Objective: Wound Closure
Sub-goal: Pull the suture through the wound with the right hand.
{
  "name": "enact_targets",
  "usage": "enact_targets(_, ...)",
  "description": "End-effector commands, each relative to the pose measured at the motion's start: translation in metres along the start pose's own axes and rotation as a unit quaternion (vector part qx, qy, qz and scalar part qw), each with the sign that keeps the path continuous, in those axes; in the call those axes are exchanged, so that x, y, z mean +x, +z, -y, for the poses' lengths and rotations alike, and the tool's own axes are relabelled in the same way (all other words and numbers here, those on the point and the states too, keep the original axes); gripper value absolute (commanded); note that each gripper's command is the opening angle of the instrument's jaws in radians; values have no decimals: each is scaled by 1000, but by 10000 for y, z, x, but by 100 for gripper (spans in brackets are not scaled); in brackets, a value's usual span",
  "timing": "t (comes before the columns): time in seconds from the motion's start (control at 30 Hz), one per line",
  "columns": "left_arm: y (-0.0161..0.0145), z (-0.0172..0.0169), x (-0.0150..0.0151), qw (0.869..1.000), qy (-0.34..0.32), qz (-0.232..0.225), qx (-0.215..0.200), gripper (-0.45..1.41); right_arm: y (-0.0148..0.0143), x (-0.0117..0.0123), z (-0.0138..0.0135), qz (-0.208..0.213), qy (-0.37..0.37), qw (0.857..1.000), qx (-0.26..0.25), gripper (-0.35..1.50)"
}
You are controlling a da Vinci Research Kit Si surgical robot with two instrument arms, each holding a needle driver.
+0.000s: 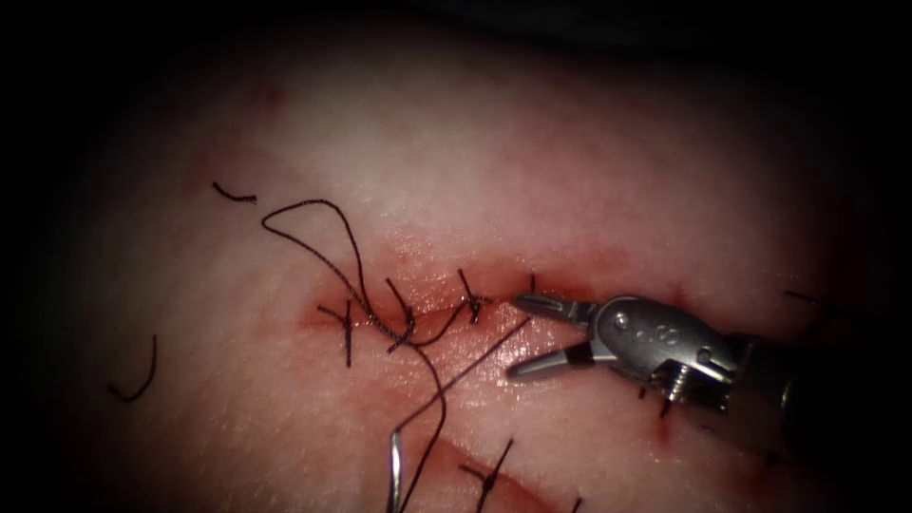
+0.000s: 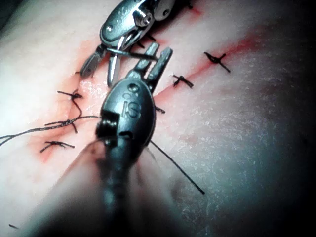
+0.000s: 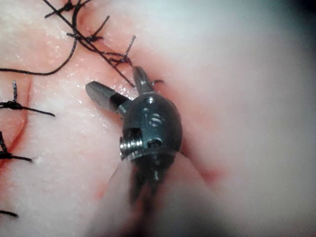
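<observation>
right tool (image 1: 532, 334), entering from the right, rests at the right end of the cut (image 1: 446, 306) with its jaws spread wide and holding nothing. the thread (image 1: 456, 378) runs just off its tips, ungripped. left tool (image 2: 157, 61), as i read it, is clenched on the needle (image 2: 129, 53) near one end of its curve. the needle stands clear of the tissue (image 1: 532, 171) and i see no part of it buried.

progress, by my judgement: three tied stitches (image 1: 468, 299) cross the left part of the cut, so the right part, by the right tool, is not yet tied closed. the thread joins the needle (image 1: 392, 470) below the cut, runs up through the stitches and lies in a slack loop on the left side. the slack is not taken up and the thread is not trimmed. cut ends (image 1: 138, 380) lie well out to the left, and red fluid (image 1: 608, 266) stains the edges of the cut.

views compared: the endoscope gives me the full stitch row, the loop and the needle's thread end. the left wrist view adds the left tool's grasp, with the needle crossing in front of the right tool's open jaws. the right wrist view shows the right tool (image 3: 116, 81) from behind, one jaw tip next to a knot and nothing between the jaws.
</observation>
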Motion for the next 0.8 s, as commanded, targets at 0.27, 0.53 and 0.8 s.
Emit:
enact_targets(0.27,13,12,-17,1000,0,-6,-4,-45,-7,-24,20,107,68,992,-11,-35)
enact_targets(0.53,18,37,-64,1000,-8,12,1,-45,-42,13,111,116,90,989,26,-35)
enact_targets(0.8,10,46,-82,999,-17,34,10,-45,-62,64,196,101,97,987,84,-35)
